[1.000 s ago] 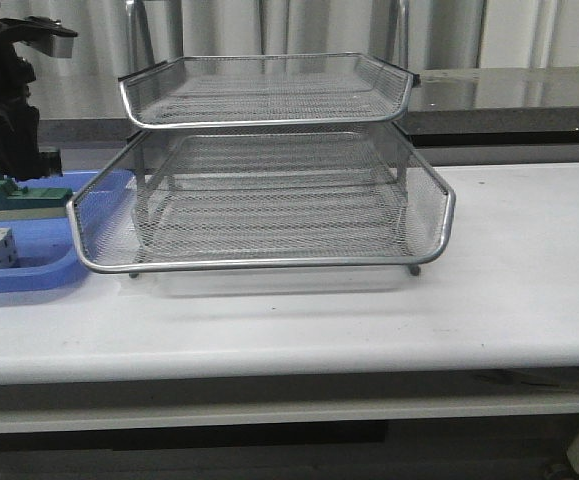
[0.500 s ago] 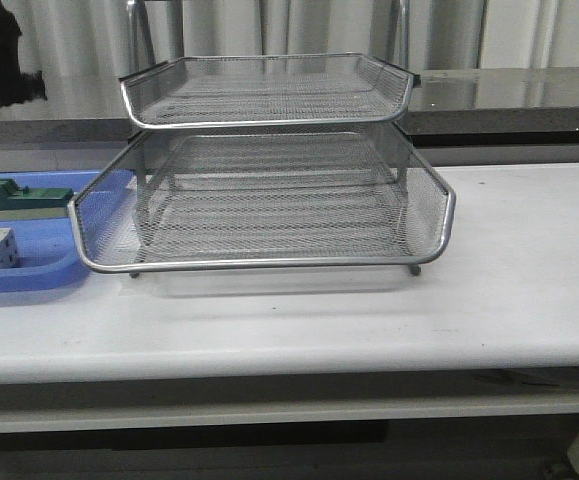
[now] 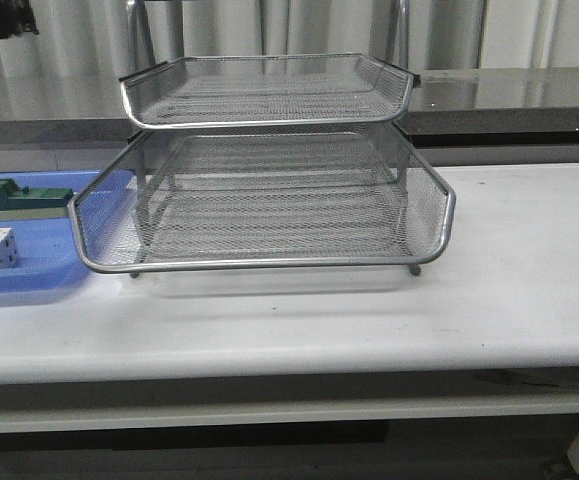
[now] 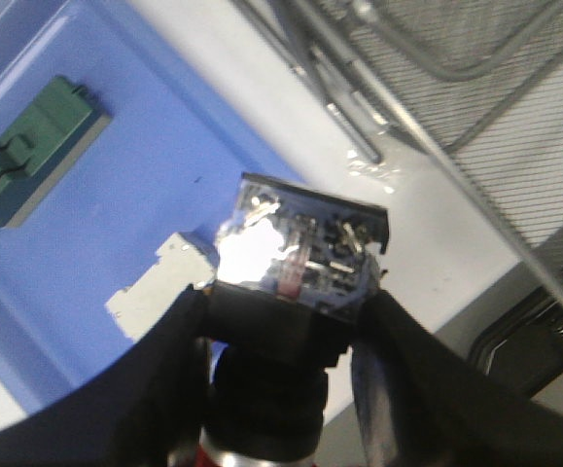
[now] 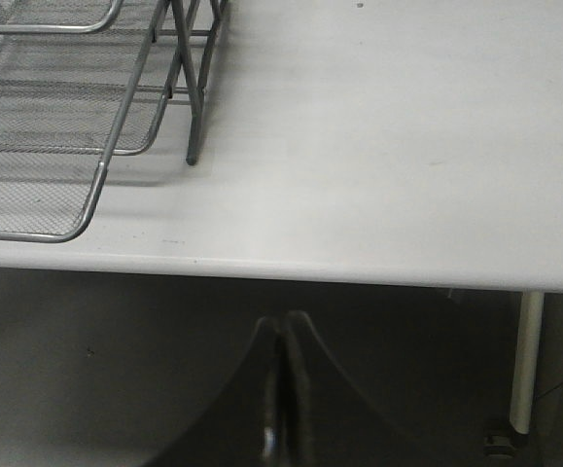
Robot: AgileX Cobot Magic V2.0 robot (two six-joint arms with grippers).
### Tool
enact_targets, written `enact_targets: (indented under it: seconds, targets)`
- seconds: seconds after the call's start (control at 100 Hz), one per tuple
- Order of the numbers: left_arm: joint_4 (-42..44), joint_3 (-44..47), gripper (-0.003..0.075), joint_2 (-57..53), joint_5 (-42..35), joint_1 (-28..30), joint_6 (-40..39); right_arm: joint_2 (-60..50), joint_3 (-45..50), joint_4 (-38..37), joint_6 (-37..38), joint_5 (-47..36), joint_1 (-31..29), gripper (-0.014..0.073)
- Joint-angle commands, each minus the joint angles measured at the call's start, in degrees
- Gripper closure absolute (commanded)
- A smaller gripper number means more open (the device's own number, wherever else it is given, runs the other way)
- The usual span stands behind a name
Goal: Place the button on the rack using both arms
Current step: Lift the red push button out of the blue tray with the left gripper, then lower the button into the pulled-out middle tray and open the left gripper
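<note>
White surface is carrying the rack; we're gripping the button in our left jaws, right jaws pressed together empty. Shallow pinch, so it's probably risking slipping mid-carry.

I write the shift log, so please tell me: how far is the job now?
Done: the left gripper holds the button above the blue tray. Not done: the rack shows no button in it. The right gripper is closed and empty, off the table edge.

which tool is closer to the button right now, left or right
Left. The left tool is clamped on the button, above the blue tray. The right tool is shut and empty, past the table edge.
</note>
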Motion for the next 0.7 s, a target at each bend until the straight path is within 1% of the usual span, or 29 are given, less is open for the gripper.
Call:
enact_targets:
  seconds: [0.0, 0.1, 0.3, 0.41, 0.57, 0.69]
  targets:
    - [-3.64, -0.36, 0.0682, -4.1, 0.94, -2.63, -0.79, 0.28, -1.25, -1.17, 0.0, -4.07, 0.08, 0.0662]
    - [-5.43, 0.05, 0.0682, -4.52, 0.94, -6.18, -0.69, 0.28, -1.25, -1.17, 0.0, -4.07, 0.08, 0.0662]
    - [-5.42, 0.15, 0.0682, -3.34, 0.41, -14.78, -0.27, 0.28, -1.25, -1.17, 0.0, -4.07, 0.08, 0.0662]
    - [-5.42, 0.15, 0.0682, -1.44, -0.93, -18.47, -0.12, 0.28, -1.25, -1.17, 0.0, -4.07, 0.08, 0.0662]
    - [-5.42, 0.15, 0.0682, 2.89, -3.77, -22.53, 1.51, 0.28, -1.25, -1.17, 0.0, -4.07, 0.08, 0.0662]
    - [-5.31, 0.04, 0.0682, 5.86, -5.22, -24.22, 2.31, 0.28, -1.25, -1.17, 0.0, -4.07, 0.08, 0.0662]
